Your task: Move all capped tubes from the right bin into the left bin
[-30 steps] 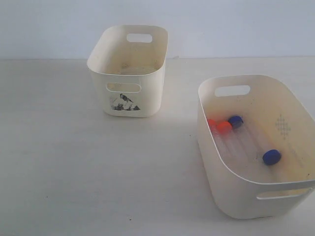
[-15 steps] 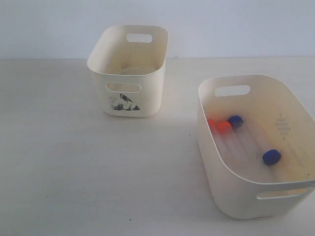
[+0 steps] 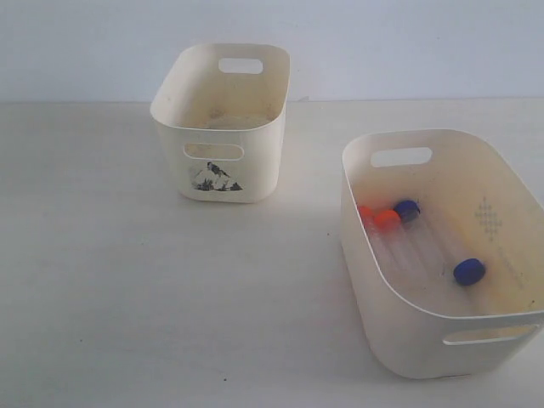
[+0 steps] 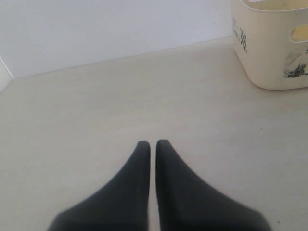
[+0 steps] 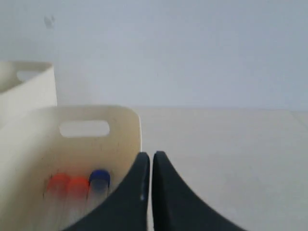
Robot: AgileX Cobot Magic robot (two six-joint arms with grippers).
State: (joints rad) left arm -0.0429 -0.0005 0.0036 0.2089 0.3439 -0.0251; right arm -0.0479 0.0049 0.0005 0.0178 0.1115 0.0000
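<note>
On the pale table (image 3: pixel 127 280) of the exterior view, the smaller, narrow cream plastic tub, the left bin (image 3: pixel 255 170), stands at the back. It has a black-and-white picture sticker (image 3: pixel 214 178) on its front wall. The wider cream plastic tub with rounded corners, the right bin (image 3: pixel 382 314), sits nearer and to the right, well apart from it. All four clear capped tubes (image 3: pixel 399 245) lie in the right bin. Two orange-red caps (image 3: pixel 387 219) and one blue cap (image 3: pixel 407 209) are bunched by its left wall. The second blue cap (image 3: pixel 469 271) lies apart, toward the near end.

In the left wrist view, the black left gripper (image 4: pixel 153 144) hangs over bare table with its jaws together, gripping nothing. The left bin (image 4: pixel 269 53) stands well away.

In the right wrist view, the black right gripper (image 5: pixel 151 155) is pressed together and empty. The right bin (image 5: pixel 120 125) is just beside it, with three tube caps visible inside.
</note>
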